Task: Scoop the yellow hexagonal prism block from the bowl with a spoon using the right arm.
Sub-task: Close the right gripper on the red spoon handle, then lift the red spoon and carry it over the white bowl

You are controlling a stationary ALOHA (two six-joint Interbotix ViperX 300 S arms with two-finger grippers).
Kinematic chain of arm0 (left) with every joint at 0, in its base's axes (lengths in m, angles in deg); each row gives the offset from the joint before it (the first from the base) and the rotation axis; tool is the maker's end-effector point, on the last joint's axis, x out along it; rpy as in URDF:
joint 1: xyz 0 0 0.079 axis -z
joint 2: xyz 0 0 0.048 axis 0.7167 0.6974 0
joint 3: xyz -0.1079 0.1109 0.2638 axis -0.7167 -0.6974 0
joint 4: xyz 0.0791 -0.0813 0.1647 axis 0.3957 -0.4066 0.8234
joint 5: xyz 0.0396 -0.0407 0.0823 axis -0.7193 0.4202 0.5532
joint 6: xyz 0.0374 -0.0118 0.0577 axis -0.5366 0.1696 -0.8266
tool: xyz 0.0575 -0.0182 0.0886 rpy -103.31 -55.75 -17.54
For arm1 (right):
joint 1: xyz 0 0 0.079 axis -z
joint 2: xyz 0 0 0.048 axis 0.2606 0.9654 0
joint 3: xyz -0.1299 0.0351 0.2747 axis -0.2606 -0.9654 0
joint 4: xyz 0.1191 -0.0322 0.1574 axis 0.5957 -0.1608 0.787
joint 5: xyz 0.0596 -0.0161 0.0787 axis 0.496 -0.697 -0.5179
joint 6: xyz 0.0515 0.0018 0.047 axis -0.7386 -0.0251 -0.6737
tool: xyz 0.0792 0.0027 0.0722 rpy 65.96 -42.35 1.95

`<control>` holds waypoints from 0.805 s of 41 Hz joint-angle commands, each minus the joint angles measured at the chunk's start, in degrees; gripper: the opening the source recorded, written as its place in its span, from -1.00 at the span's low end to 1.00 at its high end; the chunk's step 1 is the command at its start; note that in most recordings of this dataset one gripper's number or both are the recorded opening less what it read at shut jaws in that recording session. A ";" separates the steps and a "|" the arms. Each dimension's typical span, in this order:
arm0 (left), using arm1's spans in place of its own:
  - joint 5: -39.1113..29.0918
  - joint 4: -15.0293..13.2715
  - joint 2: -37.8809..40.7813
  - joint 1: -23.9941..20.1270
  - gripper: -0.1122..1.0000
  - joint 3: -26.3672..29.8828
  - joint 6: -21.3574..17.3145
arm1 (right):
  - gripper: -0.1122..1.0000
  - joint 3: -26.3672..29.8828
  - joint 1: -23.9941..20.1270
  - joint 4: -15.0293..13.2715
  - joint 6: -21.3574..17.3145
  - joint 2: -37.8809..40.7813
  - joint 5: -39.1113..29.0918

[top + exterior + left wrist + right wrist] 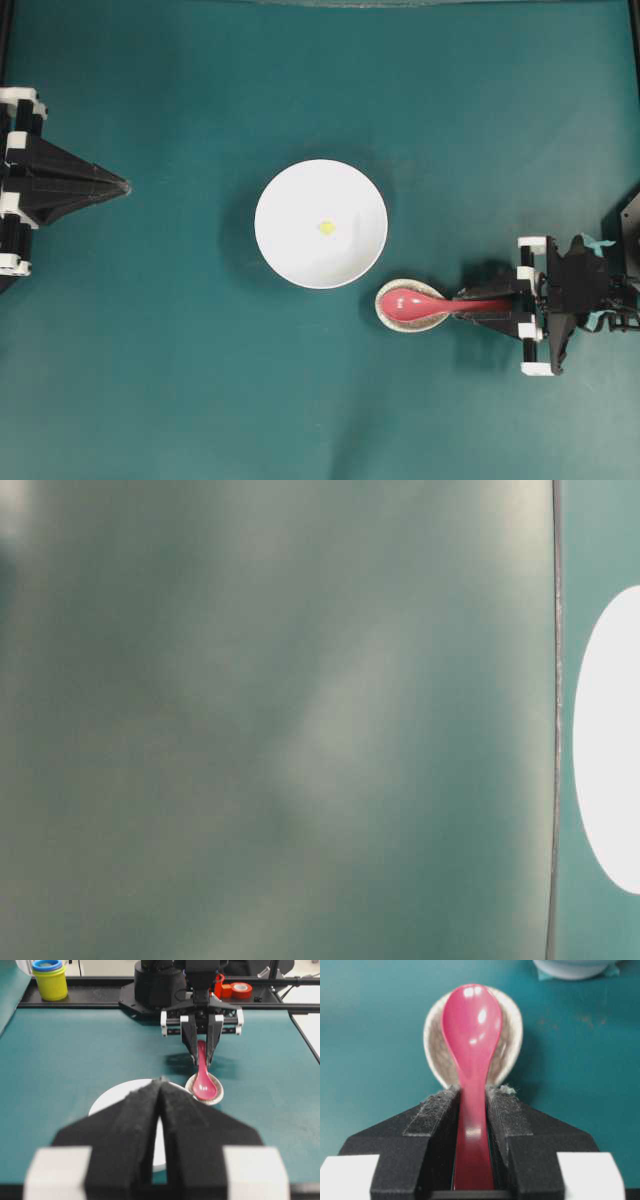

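The white bowl [290, 200] stands mid-table with the tiny yellow hexagonal prism block [326, 227] lying at its centre. To the bowl's lower right, the red-pink spoon [415, 300] rests with its scoop in a small speckled dish [385, 312]. My right gripper [462, 304] is shut on the spoon's handle; in the right wrist view both pads [502, 1110] press the handle of the spoon [471, 1025]. My left gripper [125, 186] stays at the far left, shut and holding nothing. In the left wrist view its fingertips [161, 1080] meet in front of the bowl [110, 1097].
A yellow cup with a blue lid [50, 980] and red tape rolls [241, 990] sit off the mat behind the right arm. The bowl's edge [575, 967] shows above the dish [512, 1035]. The table-level view is blurred, with only a white shape [610, 740] at its right edge.
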 commanded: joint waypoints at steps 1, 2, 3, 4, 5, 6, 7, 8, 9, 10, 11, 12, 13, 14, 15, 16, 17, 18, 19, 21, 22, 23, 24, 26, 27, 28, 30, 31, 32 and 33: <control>0.18 0.18 0.44 -0.09 -0.82 1.23 0.09 | -0.40 0.09 0.53 0.18 0.18 -2.72 0.35; 0.18 0.18 0.53 -0.09 -0.82 1.23 0.09 | -0.40 0.09 0.70 0.09 0.26 -3.25 0.26; 0.18 0.18 0.53 -0.09 -0.82 1.23 0.18 | -0.40 0.00 0.79 0.18 0.26 -3.69 0.18; 0.18 0.18 0.53 -0.09 -0.82 1.23 0.09 | -0.40 0.00 0.97 0.09 0.44 -4.22 0.00; 0.18 0.18 0.53 -0.09 -0.82 1.23 0.09 | -0.40 0.00 0.97 0.18 0.53 -4.66 -0.18; 0.18 0.09 0.53 -0.09 -0.82 1.23 0.09 | -0.40 -0.09 1.14 0.09 0.70 -5.27 -0.35; 0.18 0.09 0.53 -0.09 -0.82 1.23 0.09 | -0.40 -0.09 1.23 0.09 0.88 -5.80 -0.44; 0.18 0.18 0.53 -0.09 -0.82 1.23 0.09 | -0.40 -0.09 1.41 0.09 1.32 -6.42 -0.70; 0.18 0.18 0.53 -0.09 -0.82 1.23 0.09 | -0.40 -0.09 1.49 0.09 1.58 -6.94 -0.88; 0.18 0.18 0.53 -0.09 -0.82 1.23 0.09 | -0.40 -0.09 1.49 0.09 2.20 -7.82 -1.14; 0.18 0.18 0.53 -0.09 -0.82 1.23 0.09 | -0.40 0.00 1.58 -0.09 2.64 -8.44 -1.41; 0.18 0.09 0.53 -0.09 -0.82 1.23 0.09 | -0.40 0.09 1.67 0.09 3.43 -9.32 -1.85; 0.18 0.18 0.53 -0.09 -0.82 1.23 0.09 | -0.40 0.09 1.93 0.09 4.13 -10.28 -2.29; 0.18 0.18 0.53 -0.09 -0.82 1.23 0.00 | -0.40 0.18 2.02 0.09 4.75 -10.81 -2.55; 0.18 0.18 0.53 -0.09 -0.82 1.23 0.00 | -0.40 0.26 2.29 0.09 5.62 -11.78 -3.16; 0.26 0.18 0.53 -0.09 -0.82 1.23 0.00 | -0.40 0.26 2.46 0.09 6.15 -12.57 -3.60; 0.35 0.09 0.53 -0.09 -0.82 1.32 0.00 | -0.40 0.35 2.72 -0.09 6.77 -13.27 -4.13; 0.44 0.18 0.44 -0.09 -0.82 1.23 0.00 | -0.40 0.44 3.16 0.09 7.73 -14.41 -5.01; 0.44 0.18 0.53 -0.09 -0.82 1.32 0.00 | -0.40 0.62 3.43 0.09 8.17 -15.21 -5.71; 0.44 0.09 0.53 -0.09 -0.82 1.32 0.00 | -0.40 0.79 4.48 0.09 9.49 -17.05 -7.47; 0.53 0.18 0.53 -0.09 -0.82 1.32 0.00 | -0.40 0.97 5.10 -0.09 10.37 -18.19 -8.70; 0.53 0.18 0.53 -0.09 -0.82 1.32 0.00 | -0.40 1.14 5.62 0.09 10.90 -18.90 -9.67; 0.53 0.18 0.53 -0.09 -0.82 1.32 0.00 | -0.40 1.23 6.15 0.09 11.34 -19.69 -10.55; 0.53 0.09 0.53 -0.09 -0.82 1.32 0.00 | -0.40 1.58 7.47 -0.09 12.74 -21.62 -13.27; 0.53 0.18 0.53 -0.09 -0.82 1.32 0.00 | -0.40 1.93 8.44 -0.09 13.45 -22.68 -15.03; 0.62 0.18 0.62 -0.09 -0.82 1.23 0.00 | -0.40 2.11 9.14 0.09 13.89 -23.38 -16.44; 0.79 0.18 0.70 -0.09 -0.82 1.32 0.00 | -0.40 3.08 11.25 -0.09 15.38 -25.49 -20.65; 0.79 0.09 0.79 -0.09 -0.82 1.23 0.00 | -0.40 3.43 12.13 -0.09 15.91 -26.19 -21.97; 0.88 0.18 0.79 -0.09 -0.82 1.32 0.00 | -0.40 4.04 13.36 -0.09 16.70 -27.16 -24.35; 0.88 0.18 0.79 -0.09 -0.82 1.32 0.00 | -0.40 4.48 14.24 -0.09 17.23 -27.77 -26.02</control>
